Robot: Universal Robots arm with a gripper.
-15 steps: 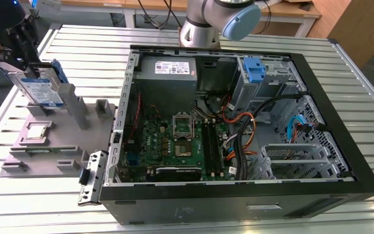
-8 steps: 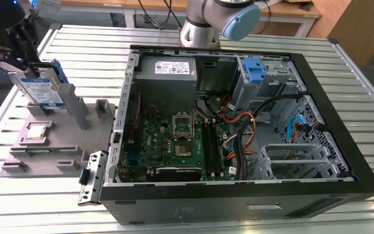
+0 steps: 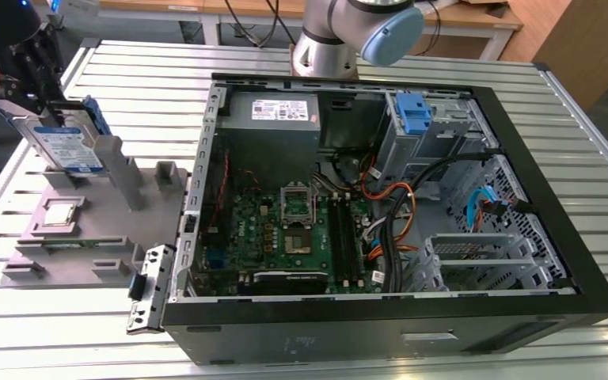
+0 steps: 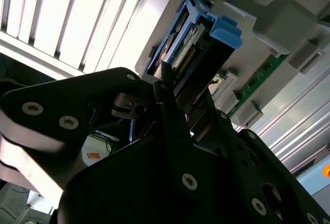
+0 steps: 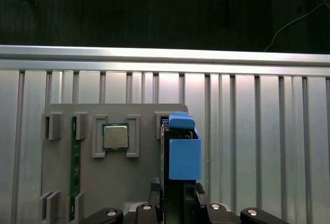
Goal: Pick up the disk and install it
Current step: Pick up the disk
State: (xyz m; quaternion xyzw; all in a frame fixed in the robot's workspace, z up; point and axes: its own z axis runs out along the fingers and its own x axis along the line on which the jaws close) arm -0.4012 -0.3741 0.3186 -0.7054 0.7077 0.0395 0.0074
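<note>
The disk (image 3: pixel 66 142) stands on edge at the exterior view's left, its white-and-blue label facing out and its blue carrier frame around it, at the back of a grey fixture (image 3: pixel 114 229). My gripper (image 3: pixel 38 99) comes at it from above and behind, shut on its upper edge. The second wrist view has the black fingers (image 4: pixel 170 105) meeting on the disk's (image 4: pixel 198 43) end. From the first wrist view I look down along the disk (image 5: pixel 183 152), with its blue frame above the gripper (image 5: pixel 175 195). Whether it has lifted out of its slot I cannot tell.
A processor chip (image 5: pixel 115 136) and a green memory stick (image 5: pixel 75 162) sit in the fixture. An open computer case (image 3: pixel 557 261) lies on the exterior view's right, with a motherboard (image 3: pixel 294 237), cables and a blue-tabbed drive bay (image 3: pixel 414 111). The arm's base (image 3: pixel 331 47) stands behind it on the slatted table (image 3: pixel 72 340).
</note>
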